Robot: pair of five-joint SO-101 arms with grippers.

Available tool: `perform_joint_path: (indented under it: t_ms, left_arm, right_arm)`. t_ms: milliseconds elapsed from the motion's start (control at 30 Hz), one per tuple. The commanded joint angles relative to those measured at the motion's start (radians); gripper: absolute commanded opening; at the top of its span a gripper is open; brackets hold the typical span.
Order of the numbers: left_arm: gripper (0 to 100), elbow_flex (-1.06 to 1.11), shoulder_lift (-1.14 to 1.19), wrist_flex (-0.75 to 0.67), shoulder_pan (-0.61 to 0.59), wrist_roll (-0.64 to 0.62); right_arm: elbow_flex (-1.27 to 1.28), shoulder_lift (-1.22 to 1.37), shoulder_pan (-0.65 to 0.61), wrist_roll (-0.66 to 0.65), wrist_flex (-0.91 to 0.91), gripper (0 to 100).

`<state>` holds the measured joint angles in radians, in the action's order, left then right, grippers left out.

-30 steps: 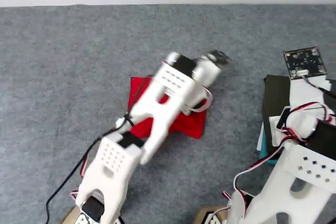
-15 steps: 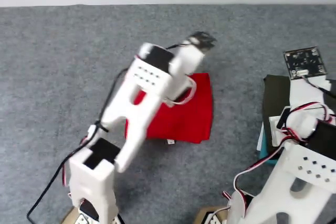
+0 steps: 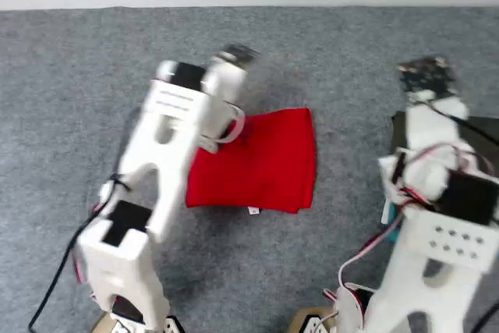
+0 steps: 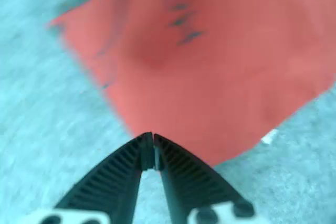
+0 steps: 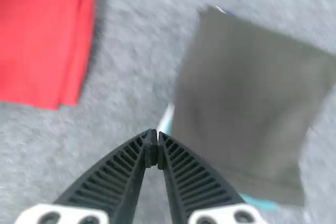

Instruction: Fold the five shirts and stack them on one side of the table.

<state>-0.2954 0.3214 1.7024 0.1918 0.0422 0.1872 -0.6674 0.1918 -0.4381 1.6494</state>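
A folded red shirt [image 3: 265, 163] lies flat in the middle of the grey table, a small white tag [image 3: 252, 210] at its near edge. My left arm [image 3: 175, 118] stands over the shirt's left edge. In the left wrist view my left gripper [image 4: 153, 153] is shut and holds nothing, just above the red shirt [image 4: 210, 61]. On the right lies a stack topped by a dark folded shirt [image 5: 252, 108] with a teal one [image 5: 262, 202] under it. My right gripper [image 5: 153, 150] hangs shut and empty above the stack's edge, the red shirt [image 5: 42, 35] farther off.
The grey felt table [image 3: 86, 99] has bare room on the left and along the back. The right arm [image 3: 437, 200] covers most of the stack [image 3: 402, 142] at the table's right side. A pale wall runs behind the far edge.
My left arm has swung leftward over the red shirt, which now lies less covered. The right arm has shifted a little left and farther back.
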Motion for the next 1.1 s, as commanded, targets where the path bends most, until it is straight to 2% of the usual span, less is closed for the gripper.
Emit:
perform_joint_path:
  t_ms: [0,100,233,400,533,733,900,1067]
  left_arm:
    - [0,-0.01,-0.158,0.029,-0.144,-0.025]
    - [0,-0.007,-0.27,0.035,-0.256,-0.023]
    - [0,-0.007,-0.376,0.051,-0.394,-0.02]
    - [0,0.045,-0.468,0.051,-0.499,-0.02]
    - [0,0.105,-0.537,0.051,-0.52,-0.02]
    - [0,0.179,-0.603,0.051,-0.516,-0.02]
    - [0,0.2,-0.612,0.051,-0.519,-0.018]
    - [0,0.2,-0.605,0.051,-0.514,-0.018]
  right_arm:
    - [-0.015,0.093,-0.139,0.098,-0.054,0.9]
    - [-0.015,0.206,-0.236,0.152,-0.113,0.9]
    - [-0.015,0.346,-0.329,0.157,-0.271,0.9]
    - [-0.017,0.519,-0.404,0.155,-0.513,0.9]
    - [-0.017,0.674,-0.412,0.144,-0.667,0.9]
    - [-0.023,0.92,-0.329,-0.021,-0.826,0.9]
    - [-0.12,1.012,-0.245,-0.055,-0.82,0.9]
    - [-0.325,1.001,-0.305,-0.054,-0.59,0.9]
